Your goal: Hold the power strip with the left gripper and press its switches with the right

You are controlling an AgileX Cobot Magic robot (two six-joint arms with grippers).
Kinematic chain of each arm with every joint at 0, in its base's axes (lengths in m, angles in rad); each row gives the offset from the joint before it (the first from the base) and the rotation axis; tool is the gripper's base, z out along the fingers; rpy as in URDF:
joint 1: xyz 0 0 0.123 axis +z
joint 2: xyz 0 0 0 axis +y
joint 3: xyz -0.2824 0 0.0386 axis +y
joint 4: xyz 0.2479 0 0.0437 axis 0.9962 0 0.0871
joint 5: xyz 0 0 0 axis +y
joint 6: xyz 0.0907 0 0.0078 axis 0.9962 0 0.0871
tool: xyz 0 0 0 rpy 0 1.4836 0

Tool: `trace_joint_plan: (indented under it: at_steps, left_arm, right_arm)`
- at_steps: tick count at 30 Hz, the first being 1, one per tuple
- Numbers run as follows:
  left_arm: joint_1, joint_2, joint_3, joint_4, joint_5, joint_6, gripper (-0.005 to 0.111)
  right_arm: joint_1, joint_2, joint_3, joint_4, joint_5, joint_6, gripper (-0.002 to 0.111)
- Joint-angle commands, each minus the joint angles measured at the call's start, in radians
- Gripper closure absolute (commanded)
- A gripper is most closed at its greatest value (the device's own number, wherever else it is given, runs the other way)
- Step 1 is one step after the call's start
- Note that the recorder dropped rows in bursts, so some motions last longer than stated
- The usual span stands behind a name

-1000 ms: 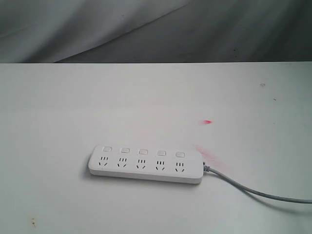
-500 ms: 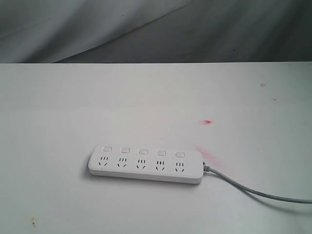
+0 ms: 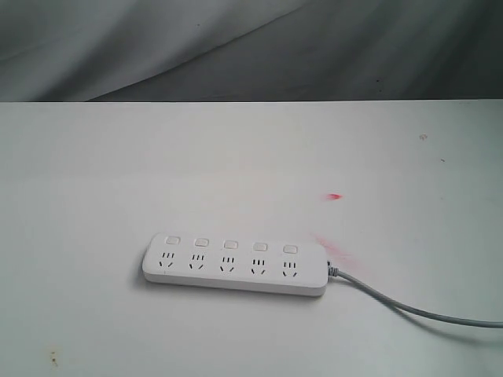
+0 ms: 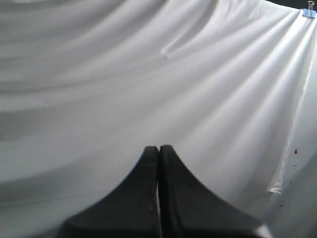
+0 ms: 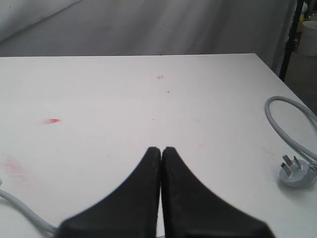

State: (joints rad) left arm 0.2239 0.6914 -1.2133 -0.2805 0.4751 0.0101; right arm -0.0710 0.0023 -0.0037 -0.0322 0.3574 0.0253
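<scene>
Strip (image 3: 234, 265) lies flat on the white bench (image 3: 118, 173), near the front edge and about midway along it, with its five switches (image 3: 229, 245) in a row on the far side. Its cord (image 3: 409, 308) runs toward the right edge. A red smear (image 3: 335, 196) sits just beyond. The left pincer (image 4: 158, 148) is closed tip to tip and empty, facing white cloth (image 4: 148, 74). The right pincer (image 5: 161, 149), likewise closed and empty, hangs above the bench.

Cord (image 3: 409, 309) is running off the exterior view's right edge. Switches (image 3: 225, 244) are showing too small to judge.
</scene>
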Motion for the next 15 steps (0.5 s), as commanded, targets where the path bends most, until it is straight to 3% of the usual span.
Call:
trace_joint_plan:
  at_steps: [1, 5, 11, 15]
  left_arm:
    - [-0.071, -0.084, 0.031, 0.156, 0.018, -0.002, 0.107]
    - [-0.125, -0.214, 0.226, 0.341, -0.01, -0.002, 0.107]
    - [-0.225, -0.32, 0.652, 0.316, -0.243, -0.01, 0.107]
    - [-0.235, -0.402, 0.869, 0.264, -0.334, -0.01, 0.107]
  right_arm:
    - [-0.008, -0.002, 0.004, 0.005, -0.016, 0.003, 0.108]
    - [-0.008, -0.002, 0.004, 0.005, -0.016, 0.003, 0.108]
    - [-0.008, -0.002, 0.004, 0.005, -0.016, 0.003, 0.108]
    - [-0.008, -0.002, 0.004, 0.005, -0.016, 0.003, 0.108]
